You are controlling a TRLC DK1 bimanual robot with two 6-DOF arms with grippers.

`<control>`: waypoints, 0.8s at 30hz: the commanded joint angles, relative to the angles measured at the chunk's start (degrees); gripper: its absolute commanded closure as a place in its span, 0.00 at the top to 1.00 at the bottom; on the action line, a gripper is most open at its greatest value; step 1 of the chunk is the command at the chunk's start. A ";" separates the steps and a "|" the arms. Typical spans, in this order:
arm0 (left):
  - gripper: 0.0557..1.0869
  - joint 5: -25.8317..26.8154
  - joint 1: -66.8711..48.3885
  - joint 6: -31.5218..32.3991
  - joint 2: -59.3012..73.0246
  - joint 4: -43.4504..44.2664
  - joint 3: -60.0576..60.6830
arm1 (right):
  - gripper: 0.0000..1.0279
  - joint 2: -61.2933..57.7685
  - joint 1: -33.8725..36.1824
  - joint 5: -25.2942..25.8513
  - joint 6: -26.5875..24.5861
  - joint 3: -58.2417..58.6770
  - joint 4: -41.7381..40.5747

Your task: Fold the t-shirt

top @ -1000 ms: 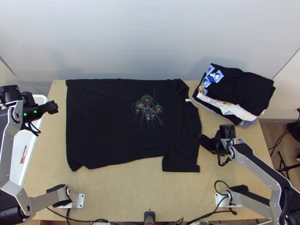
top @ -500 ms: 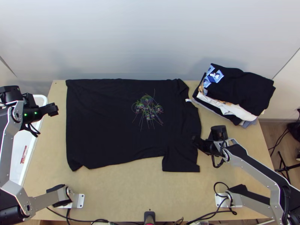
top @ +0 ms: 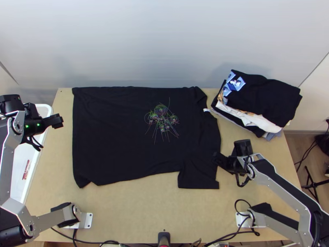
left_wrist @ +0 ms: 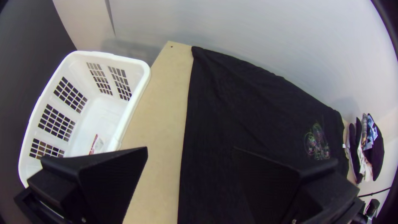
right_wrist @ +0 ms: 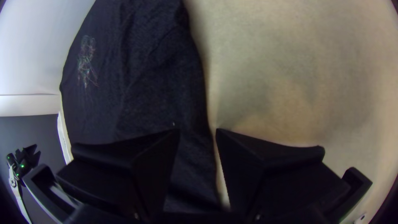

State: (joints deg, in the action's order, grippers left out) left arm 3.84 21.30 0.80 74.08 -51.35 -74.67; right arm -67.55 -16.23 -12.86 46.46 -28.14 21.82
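The black t-shirt [top: 131, 131] lies spread on the table with its hem toward the left and its collar toward the right; one sleeve sticks out toward the near edge. My left gripper [top: 59, 119] is held left of the hem, over the basket's side; in its wrist view the left gripper [left_wrist: 190, 153] is open and empty. At the shirt's right edge, just above the near sleeve, is my right gripper [top: 216, 157]. The right wrist view has the right gripper [right_wrist: 197, 132] open, one finger over the cloth [right_wrist: 161, 83] and the other over bare wood beside the edge.
A pile of folded clothes [top: 263, 99] sits at the table's back right. A white basket [left_wrist: 103, 112] stands along the left edge. Bare tabletop [top: 140, 210] lies between the shirt and the near edge, where a small dark device [top: 163, 238] stands.
My right gripper has shifted left onto the shirt's right edge, then drawn back slightly to the right. The left arm and the shirt look unmoved.
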 commanded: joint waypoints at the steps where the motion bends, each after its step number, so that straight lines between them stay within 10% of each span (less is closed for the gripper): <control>1: 0.95 0.03 0.06 -0.09 0.01 -0.33 -0.12 | 0.42 2.42 0.14 0.03 -0.75 0.63 3.22; 12: 0.95 -0.06 -0.47 -0.27 0.27 -2.17 0.06 | 0.41 1.54 -7.15 0.03 0.83 -0.07 2.26; 15: 0.95 0.03 -0.82 -3.17 0.45 -4.63 1.29 | 0.23 1.28 -6.89 0.21 0.30 0.10 0.59; 17: 0.95 0.12 -1.35 -7.92 0.36 -8.15 3.13 | 0.03 1.54 -6.10 1.79 -1.02 0.46 -0.91; 24: 0.95 5.83 -1.96 -30.86 -0.08 -23.35 11.66 | 0.03 1.54 -6.01 2.40 -1.46 0.89 -1.87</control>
State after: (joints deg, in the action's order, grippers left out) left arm 6.07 19.81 -13.82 74.52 -65.52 -69.65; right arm -65.98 -22.11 -11.33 45.69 -27.51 21.17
